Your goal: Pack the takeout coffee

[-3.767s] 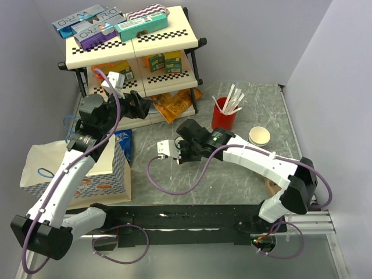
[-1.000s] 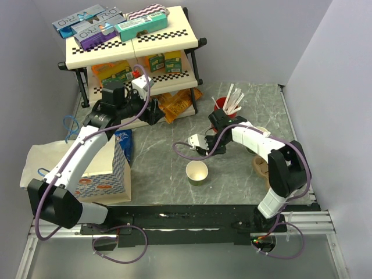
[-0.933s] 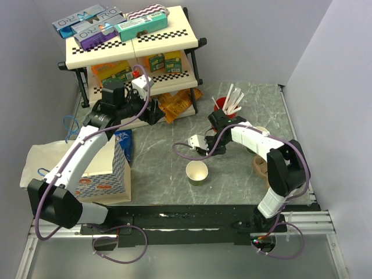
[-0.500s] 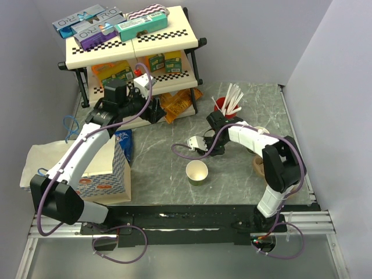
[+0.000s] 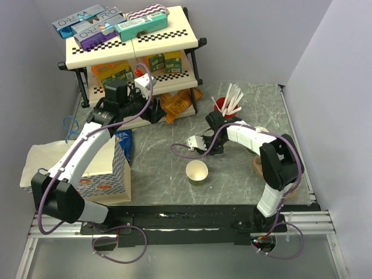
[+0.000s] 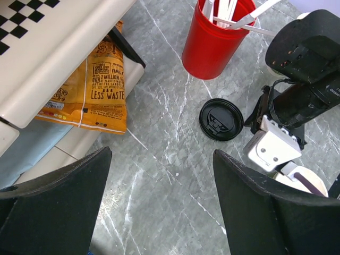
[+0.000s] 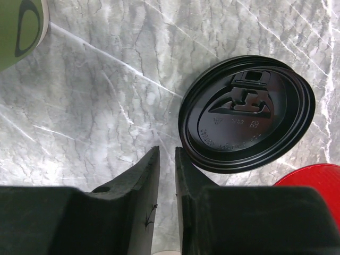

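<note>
The green cup stands upright at the table's front middle, cream inside, with no lid on it; its side shows in the right wrist view. The black lid lies flat on the table below the red cup. My right gripper hovers low just left of the lid, jaws a narrow slit apart with nothing between them; its right finger is at the lid's rim. From above, the right gripper hides the lid. My left gripper hangs wide open and empty by the shelf.
The red cup of white sticks stands behind the right arm, a second cup to its right. A paper bag lies at the left. The snack shelf fills the back left, an orange packet at its foot.
Since the earliest frame the green cup has been set down at the front middle, and the right gripper has moved back toward the red cup. The left arm moved only a little, staying by the shelf.
</note>
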